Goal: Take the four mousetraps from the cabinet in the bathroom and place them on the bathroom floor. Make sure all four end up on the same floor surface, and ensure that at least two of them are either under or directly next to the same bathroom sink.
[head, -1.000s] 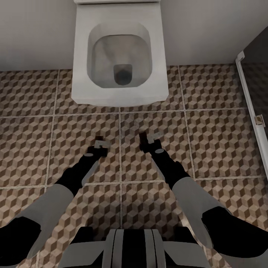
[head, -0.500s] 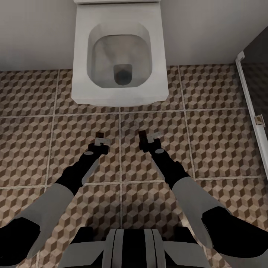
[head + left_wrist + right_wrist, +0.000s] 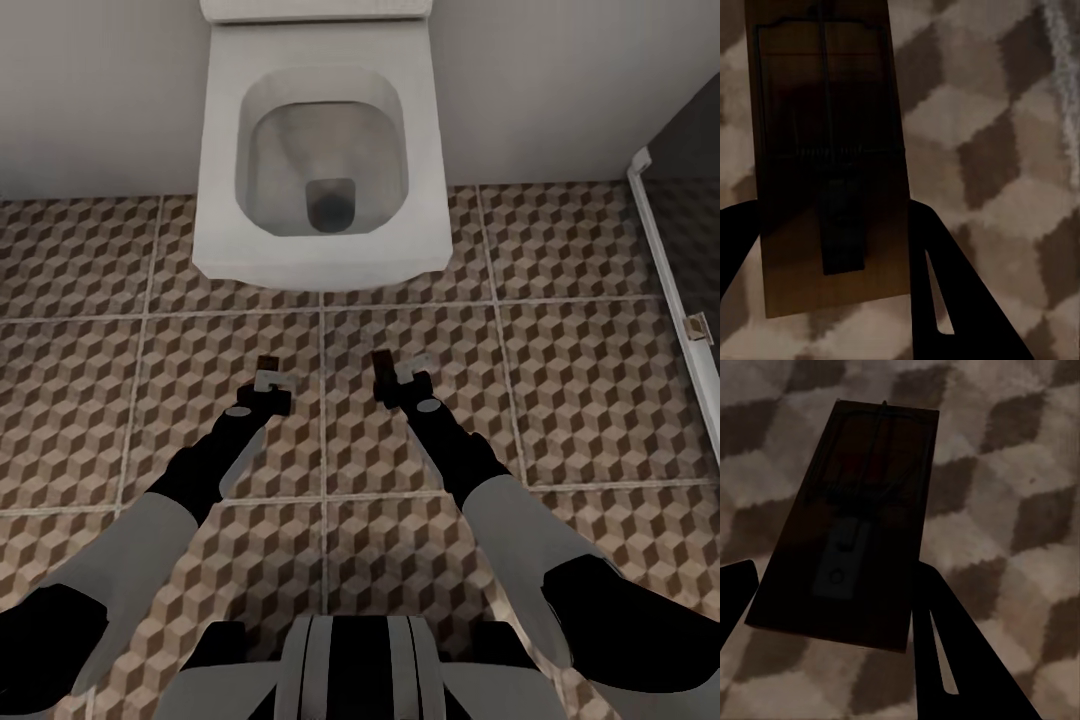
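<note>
Facing a white toilet (image 3: 320, 150), the robot is carrying mousetraps: the left gripper (image 3: 268, 372) is clamping one mousetrap (image 3: 829, 157) and the right gripper (image 3: 385, 372) another (image 3: 851, 555) above the bathroom floor (image 3: 590, 380), apparently needing the sink next.

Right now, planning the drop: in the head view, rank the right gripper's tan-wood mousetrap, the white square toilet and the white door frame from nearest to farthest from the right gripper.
1. Tan-wood mousetrap, between the right gripper's fingers.
2. White square toilet, ahead against the wall.
3. White door frame, far right edge.
</note>
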### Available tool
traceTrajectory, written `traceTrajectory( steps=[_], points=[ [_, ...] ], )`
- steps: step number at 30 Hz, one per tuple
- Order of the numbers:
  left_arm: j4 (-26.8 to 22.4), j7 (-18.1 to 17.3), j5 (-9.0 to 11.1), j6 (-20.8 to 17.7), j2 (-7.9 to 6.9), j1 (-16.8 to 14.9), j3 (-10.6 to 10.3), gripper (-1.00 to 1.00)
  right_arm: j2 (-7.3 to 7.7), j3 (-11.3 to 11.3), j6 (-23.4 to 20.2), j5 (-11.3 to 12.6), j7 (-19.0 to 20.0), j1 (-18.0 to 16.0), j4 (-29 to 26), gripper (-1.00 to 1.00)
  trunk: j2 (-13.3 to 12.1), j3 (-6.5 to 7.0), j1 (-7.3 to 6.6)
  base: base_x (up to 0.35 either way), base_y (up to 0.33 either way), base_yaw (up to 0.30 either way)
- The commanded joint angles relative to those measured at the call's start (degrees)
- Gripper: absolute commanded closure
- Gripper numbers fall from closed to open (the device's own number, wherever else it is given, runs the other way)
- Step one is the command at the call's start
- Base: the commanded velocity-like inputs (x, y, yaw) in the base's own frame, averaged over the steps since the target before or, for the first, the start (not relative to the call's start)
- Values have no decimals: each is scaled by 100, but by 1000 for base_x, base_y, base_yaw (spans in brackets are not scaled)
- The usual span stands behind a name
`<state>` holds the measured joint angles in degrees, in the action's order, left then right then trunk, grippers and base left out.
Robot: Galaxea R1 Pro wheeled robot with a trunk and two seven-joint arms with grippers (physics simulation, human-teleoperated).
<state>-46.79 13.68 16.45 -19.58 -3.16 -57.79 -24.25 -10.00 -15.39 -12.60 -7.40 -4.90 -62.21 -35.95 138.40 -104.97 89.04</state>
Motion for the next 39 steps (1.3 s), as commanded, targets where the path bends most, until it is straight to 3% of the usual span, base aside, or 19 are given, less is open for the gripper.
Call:
traceTrajectory(
  steps=[1, 12, 39],
  points=[
    [-14, 56, 60, -19, -9, -4, -35, 100, 0, -16, -41, -43, -38, -2, -8, 100, 43, -3, 22, 0, 0, 0],
    [-6, 56, 60, -19, -9, -4, -35, 100, 0, -24, -41, -43, -38, -2, -8, 100, 484, -3, 264, 0, 0, 0],
    [-10, 56, 60, -19, -18, -4, -35, 100, 0, -25, -41, -37, -38, -2, -3, 100, 504, -3, 302, 0, 0, 0]
  ],
)
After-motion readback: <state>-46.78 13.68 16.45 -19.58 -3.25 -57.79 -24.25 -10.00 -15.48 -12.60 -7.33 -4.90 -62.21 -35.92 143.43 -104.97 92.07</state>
